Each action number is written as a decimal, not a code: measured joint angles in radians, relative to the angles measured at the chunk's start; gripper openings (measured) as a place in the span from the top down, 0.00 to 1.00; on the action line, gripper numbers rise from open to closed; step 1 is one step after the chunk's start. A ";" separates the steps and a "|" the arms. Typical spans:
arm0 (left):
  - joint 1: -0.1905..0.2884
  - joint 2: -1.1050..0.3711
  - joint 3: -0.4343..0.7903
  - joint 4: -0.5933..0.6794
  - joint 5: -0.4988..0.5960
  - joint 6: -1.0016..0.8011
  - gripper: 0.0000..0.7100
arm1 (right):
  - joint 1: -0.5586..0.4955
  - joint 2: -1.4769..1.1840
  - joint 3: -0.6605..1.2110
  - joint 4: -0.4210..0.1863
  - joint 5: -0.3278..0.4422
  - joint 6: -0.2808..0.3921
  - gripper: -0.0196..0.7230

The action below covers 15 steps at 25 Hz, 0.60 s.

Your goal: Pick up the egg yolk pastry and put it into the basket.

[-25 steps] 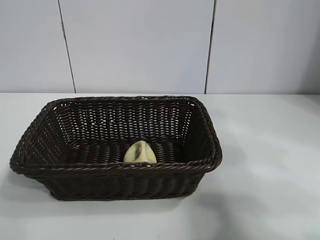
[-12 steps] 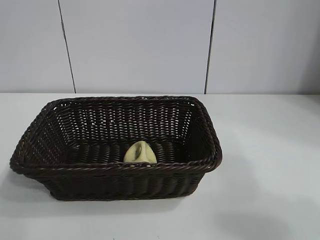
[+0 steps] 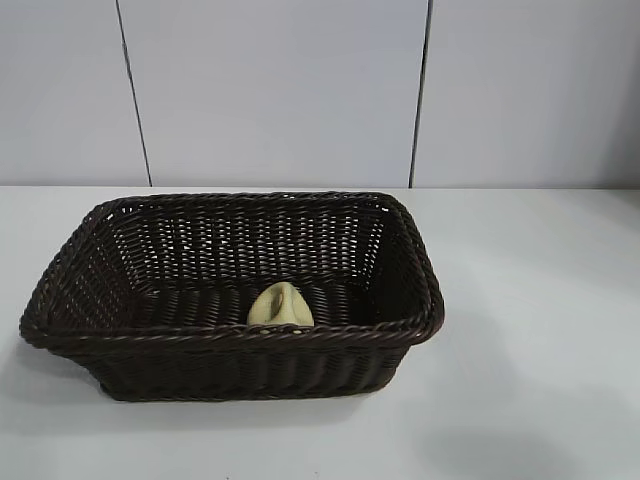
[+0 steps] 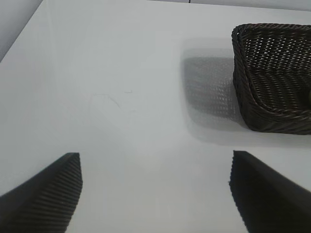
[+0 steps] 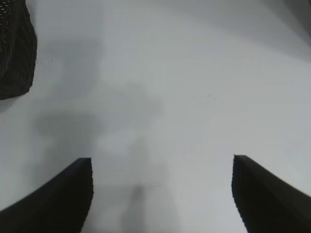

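Note:
The pale yellow egg yolk pastry (image 3: 279, 305) lies inside the dark brown wicker basket (image 3: 120, 300), against its near wall. Neither arm shows in the exterior view. In the left wrist view my left gripper (image 4: 155, 167) is open and empty over bare table, with a corner of the basket (image 4: 272, 111) off to one side. In the right wrist view my right gripper (image 5: 162, 170) is open and empty over bare table, with a bit of the basket (image 5: 17, 58) at the picture's edge.
The basket stands on a white table (image 3: 540, 330) in front of a pale panelled wall (image 3: 280, 90). Open table surface lies to the right of the basket and in front of it.
The shadow on the table at the front right of the exterior view has shrunk and shifted right. The basket and the pastry have not moved.

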 joint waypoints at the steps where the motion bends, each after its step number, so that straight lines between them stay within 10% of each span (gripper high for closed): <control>1: 0.000 0.000 0.000 0.000 0.000 0.000 0.15 | 0.010 -0.025 0.000 0.001 0.000 0.000 0.21; 15: 0.000 0.000 0.000 0.000 0.000 0.000 0.15 | 0.050 -0.216 -0.001 0.004 0.004 0.000 0.21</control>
